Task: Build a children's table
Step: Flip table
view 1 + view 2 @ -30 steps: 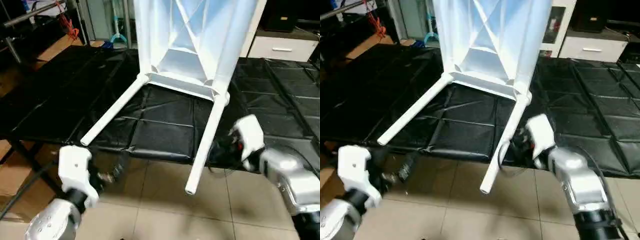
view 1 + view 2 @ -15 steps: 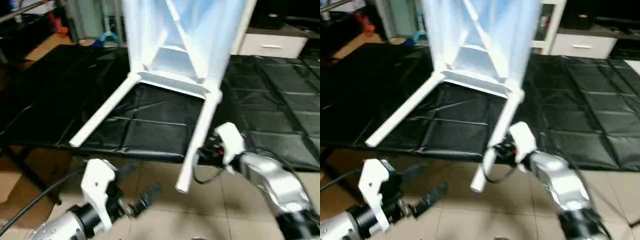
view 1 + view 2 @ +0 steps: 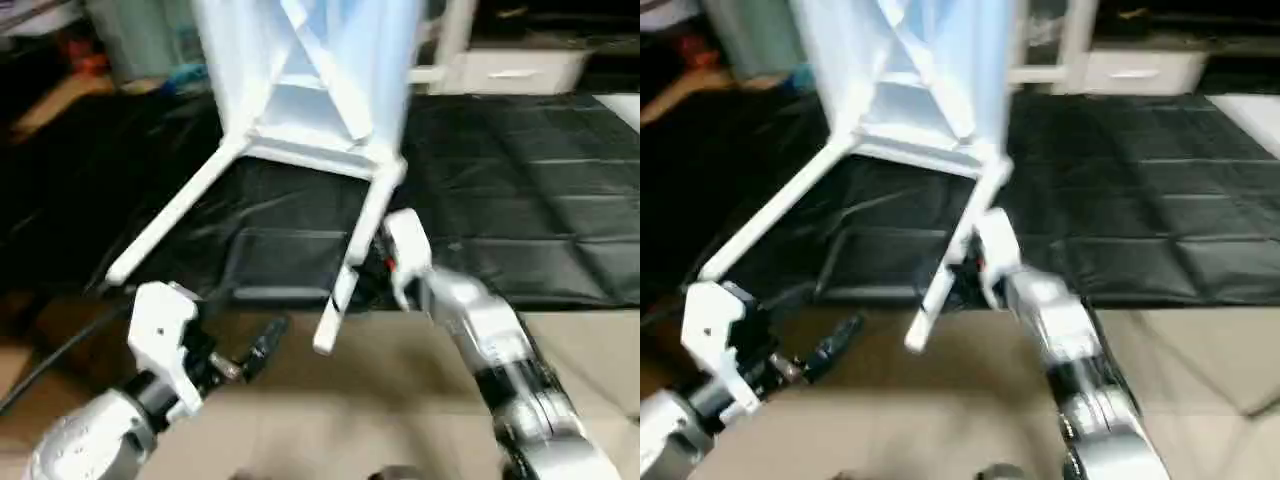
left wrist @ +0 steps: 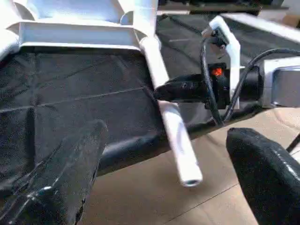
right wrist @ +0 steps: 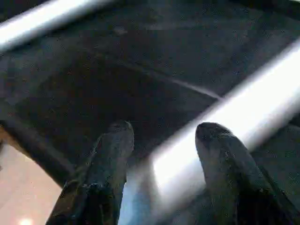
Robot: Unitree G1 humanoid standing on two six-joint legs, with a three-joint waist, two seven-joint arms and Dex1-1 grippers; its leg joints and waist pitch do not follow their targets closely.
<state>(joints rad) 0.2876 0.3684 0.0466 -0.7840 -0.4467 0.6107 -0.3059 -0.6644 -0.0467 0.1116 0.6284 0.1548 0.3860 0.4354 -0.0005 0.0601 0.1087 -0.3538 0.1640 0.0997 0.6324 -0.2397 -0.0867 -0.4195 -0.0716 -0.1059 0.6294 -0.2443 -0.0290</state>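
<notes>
The children's table tabletop (image 3: 320, 110) stands on edge on the black mat, ribbed underside facing me. Two white legs stick out of its lower corner sockets toward me. The left leg (image 3: 170, 220) slopes down to the mat's front edge. The right leg (image 3: 352, 262) reaches out past that edge over the floor. My right gripper (image 3: 362, 282) is nearly shut at the middle of the right leg, not gripping it. My left gripper (image 3: 255, 345) is open, left of that leg's tip, holding nothing.
The black quilted mat (image 3: 520, 200) covers the low work table, whose front edge runs just below the left leg's tip. Tiled floor (image 3: 400, 410) lies in front of it. A white cabinet (image 3: 500, 70) stands behind, and a black cable (image 3: 50, 350) hangs at the left.
The camera has swung. My right gripper came in from the right side of the right leg and is now at it, without holding it. My open left gripper moved up toward the leg's free end.
</notes>
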